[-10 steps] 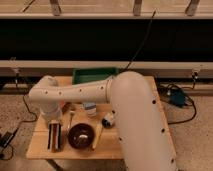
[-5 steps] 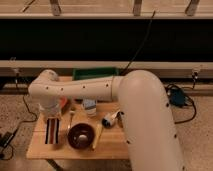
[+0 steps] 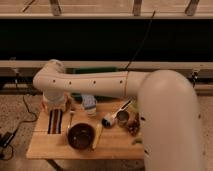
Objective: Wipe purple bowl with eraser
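The eraser (image 3: 55, 121) is up in the air over the left of the pale wooden worktop (image 3: 117, 146), to the left of the purple bowl (image 3: 80, 136), which sits near the front edge. The claw (image 3: 56, 107) is shut on the eraser's far end. The eraser is a small rectangular block striped lengthwise, probably light and firm, and is best taken across its narrow width near the middle. The bowl is round and glossy inside, likely slick, so it may slide under wiping pressure. A yellow banana (image 3: 97, 136) lies just right of the bowl.
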Controlling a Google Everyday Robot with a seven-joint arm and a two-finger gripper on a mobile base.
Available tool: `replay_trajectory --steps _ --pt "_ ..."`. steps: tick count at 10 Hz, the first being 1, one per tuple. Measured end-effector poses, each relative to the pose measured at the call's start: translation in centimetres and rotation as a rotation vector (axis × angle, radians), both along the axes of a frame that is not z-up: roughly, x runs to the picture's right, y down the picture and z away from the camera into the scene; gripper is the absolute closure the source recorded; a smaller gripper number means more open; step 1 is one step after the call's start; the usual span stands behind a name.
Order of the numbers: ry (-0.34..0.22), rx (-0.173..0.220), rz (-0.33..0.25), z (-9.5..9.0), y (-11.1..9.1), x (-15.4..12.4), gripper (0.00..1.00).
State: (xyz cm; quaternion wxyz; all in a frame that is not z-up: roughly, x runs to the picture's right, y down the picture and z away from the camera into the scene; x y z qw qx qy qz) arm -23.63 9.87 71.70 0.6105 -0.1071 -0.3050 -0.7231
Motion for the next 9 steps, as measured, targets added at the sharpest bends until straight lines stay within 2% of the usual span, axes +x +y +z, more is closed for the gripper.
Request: replay_trajectory --steps 2,5,7,9 --pt "0.038 0.044 0.035 -0.4 -1.7 3.2 1.0" --pt "0.115 0.08 0.077 -0.6 -3.0 8.5 1.0" --pt "0.158 0.081 0.087 -0.7 -2.7 11.3 1.0" --pt "0.196 0.06 0.092 -0.7 -1.4 13.6 1.0"
